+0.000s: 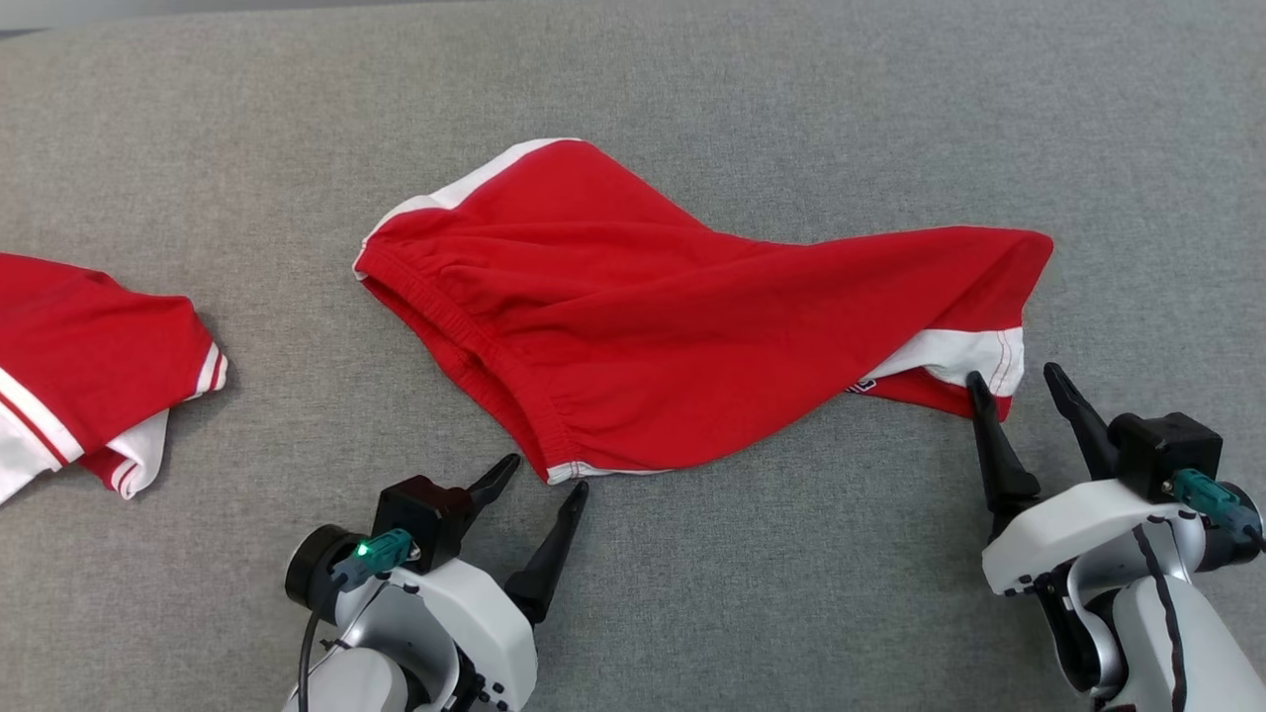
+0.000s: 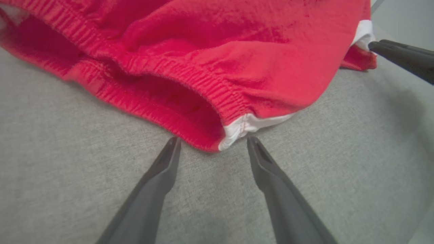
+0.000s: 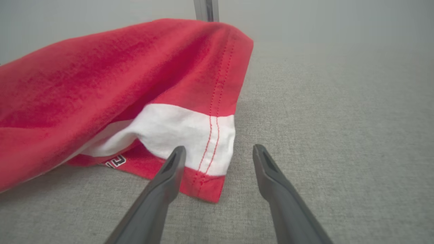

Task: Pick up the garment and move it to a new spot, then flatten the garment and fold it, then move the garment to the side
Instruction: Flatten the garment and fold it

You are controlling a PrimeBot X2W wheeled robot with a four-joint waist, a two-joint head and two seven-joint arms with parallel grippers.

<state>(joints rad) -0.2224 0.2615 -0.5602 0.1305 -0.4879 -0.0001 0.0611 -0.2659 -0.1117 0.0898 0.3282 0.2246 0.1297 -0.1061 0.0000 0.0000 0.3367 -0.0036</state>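
Red garment (image 1: 692,326) with white side panels lies rumpled at the middle of the grey worktop (image 1: 791,593), its elastic waistband (image 1: 465,326) toward the left and its hem corner (image 1: 994,361) toward the right. The left tool (image 1: 547,473), fingers spread and holding nothing, sits just short of the waistband's near white-tipped end. The right tool (image 1: 1014,373), likewise spread and empty, stands at the hem corner with its inner finger over the cloth edge. A second garment (image 1: 89,366) rests well apart at far left.
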